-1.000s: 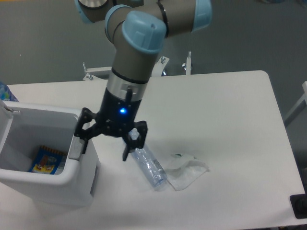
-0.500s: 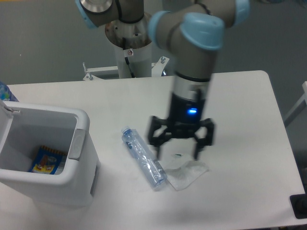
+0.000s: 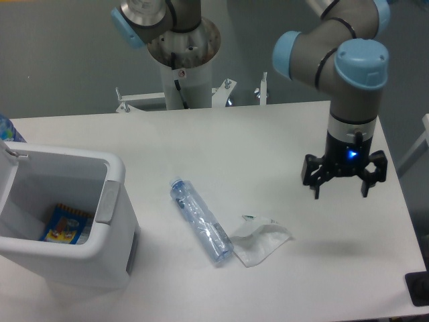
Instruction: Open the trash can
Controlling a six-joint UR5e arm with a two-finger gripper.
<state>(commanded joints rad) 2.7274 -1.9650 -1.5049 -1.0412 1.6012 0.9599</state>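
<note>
Trash can (image 3: 64, 221): front left of table (image 3: 268, 147), open, a colourful packet (image 3: 65, 224) inside; gripper (image 3: 341, 193): above the table's right side, fingers spread, holding nothing; clear plastic bottle (image 3: 201, 220) and crumpled wrapper (image 3: 260, 239): lying mid-table, touching.

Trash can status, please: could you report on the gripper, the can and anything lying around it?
Gripper open, empty, hovering far right. Trash can open at left, colourful packet inside. Clear plastic bottle and crumpled wrapper on table.

White table (image 3: 268, 141) on grey floor (image 3: 60, 60)
</note>
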